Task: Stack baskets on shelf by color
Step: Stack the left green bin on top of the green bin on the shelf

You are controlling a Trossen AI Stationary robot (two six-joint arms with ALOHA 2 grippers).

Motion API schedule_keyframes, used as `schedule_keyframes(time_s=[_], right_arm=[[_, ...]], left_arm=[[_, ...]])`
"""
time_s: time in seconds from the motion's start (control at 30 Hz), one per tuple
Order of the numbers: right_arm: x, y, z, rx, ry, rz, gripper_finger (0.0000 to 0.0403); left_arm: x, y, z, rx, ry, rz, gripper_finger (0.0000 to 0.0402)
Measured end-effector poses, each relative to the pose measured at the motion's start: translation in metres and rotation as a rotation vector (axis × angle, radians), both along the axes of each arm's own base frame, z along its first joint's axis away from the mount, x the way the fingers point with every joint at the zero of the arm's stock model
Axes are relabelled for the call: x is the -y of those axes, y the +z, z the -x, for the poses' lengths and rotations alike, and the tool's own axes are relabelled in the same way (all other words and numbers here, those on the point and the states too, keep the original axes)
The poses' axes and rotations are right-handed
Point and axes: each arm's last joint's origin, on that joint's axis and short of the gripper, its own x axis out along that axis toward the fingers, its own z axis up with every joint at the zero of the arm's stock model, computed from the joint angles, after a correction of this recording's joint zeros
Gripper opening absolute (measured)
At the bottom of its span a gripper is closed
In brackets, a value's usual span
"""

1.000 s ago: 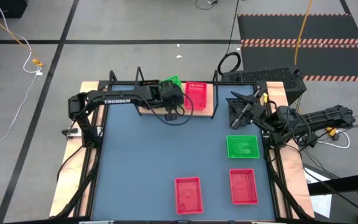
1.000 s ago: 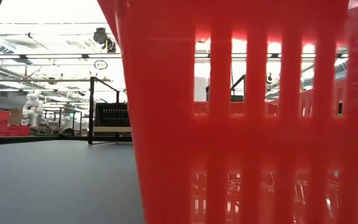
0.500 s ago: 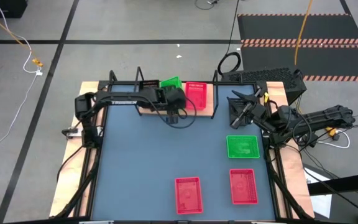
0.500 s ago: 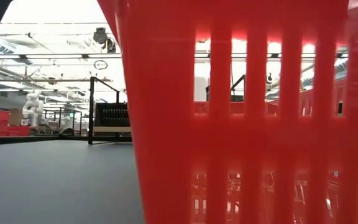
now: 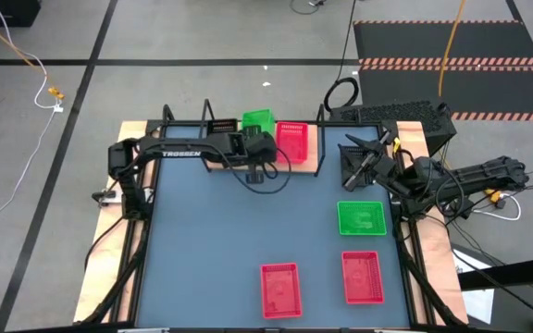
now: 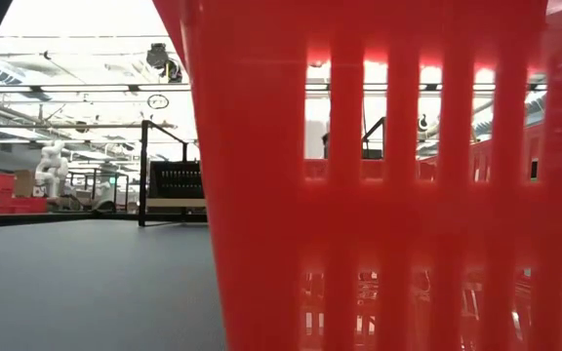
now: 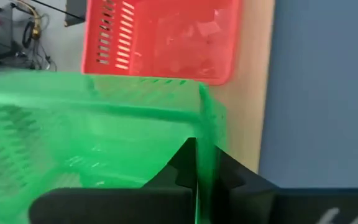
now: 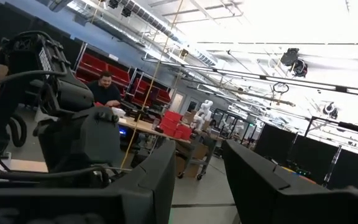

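Support: blue-grey tabletop (image 5: 220,240), w/ light wooden shelf (image 5: 218,159) along its far edge.
On shelf: green basket (image 5: 257,121) and red basket (image 5: 291,140), side by side, red one on the side twd the shelf's right end.
On tabletop, all nearer than the shelf: green basket no. 2 (image 5: 362,217), well right of shelf centre; red basket pair (image 5: 280,289) (image 5: 362,277) near the front edge, apart from each other.
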Motion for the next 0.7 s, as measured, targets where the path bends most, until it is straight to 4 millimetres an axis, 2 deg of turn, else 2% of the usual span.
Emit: schedule_keyframes(time_s=[0.1,0.4,0.7], right_arm=[[0.0,0.0003,0.0001,0.004,0.001,0.0,0.013],[0.0,0.0013,0.0006,0.016,0.003,-0.001,0.013],[0.0,0.0013,0.0005,0.014,0.002,0.003,0.013]], left_arm=[[0.0001,0.0019,0.0026,-0.016,-0.01,-0.003,0.0007],[0.0002,0.0015,0.0043,-0.032,-0.009,0.002,0.003],[-0.0027,0.0006,0.0069,-0.054,-0.004,0.005,0.0006]])
